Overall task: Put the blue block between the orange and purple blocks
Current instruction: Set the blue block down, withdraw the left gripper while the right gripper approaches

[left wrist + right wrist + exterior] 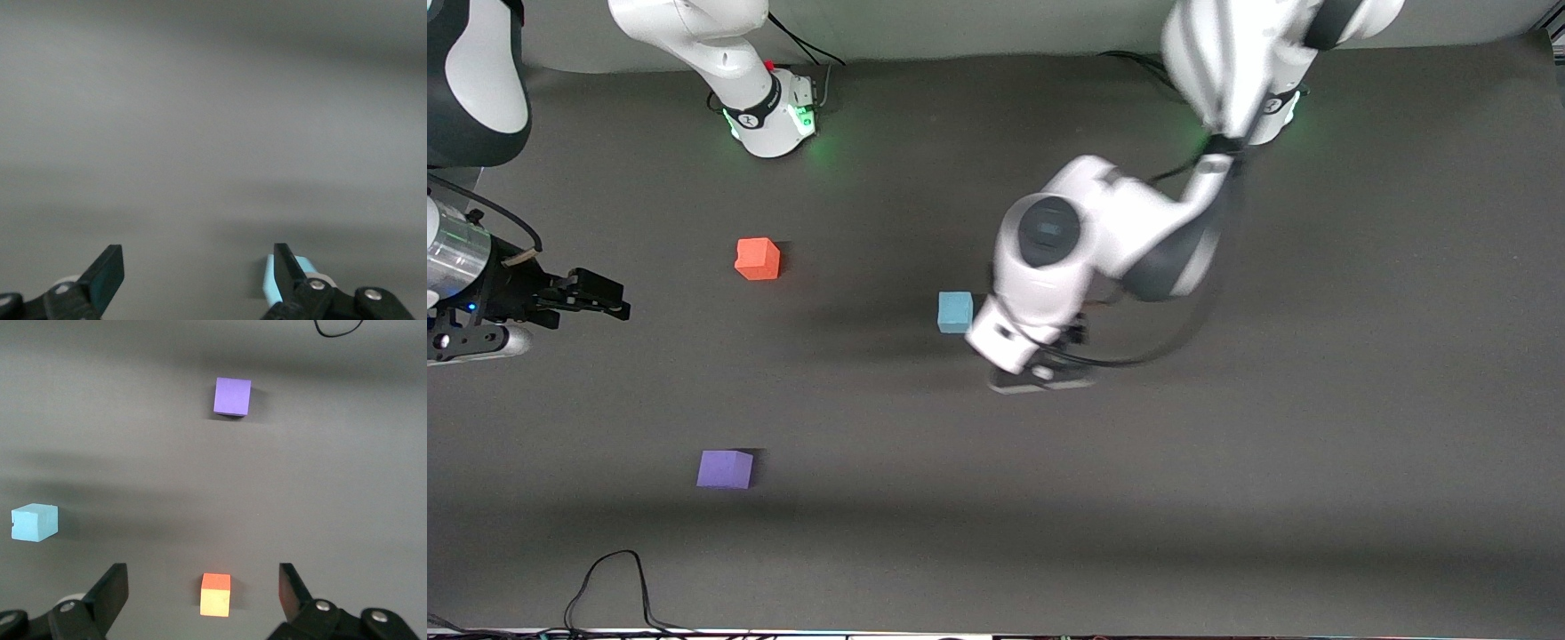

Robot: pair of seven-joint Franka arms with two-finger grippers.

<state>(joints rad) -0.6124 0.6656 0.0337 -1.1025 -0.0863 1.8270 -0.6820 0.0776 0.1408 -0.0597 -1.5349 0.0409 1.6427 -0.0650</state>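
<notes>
The blue block (955, 312) sits on the dark table near the middle. My left gripper (1040, 377) is open and empty, high over the table just beside the block, toward the left arm's end. In the left wrist view (197, 257) one finger (288, 270) hides most of the blue block (267, 280). The orange block (757, 259) lies toward the right arm's end, and the purple block (725, 468) lies nearer the front camera than it. My right gripper (605, 300) waits open and empty at the right arm's end. The right wrist view (201, 572) shows the orange block (215, 595), purple block (232, 396) and blue block (34, 522).
The table (1227, 462) is a dark grey mat. A black cable (609, 587) loops at the edge nearest the front camera. The arm bases (769, 111) stand along the edge farthest from that camera.
</notes>
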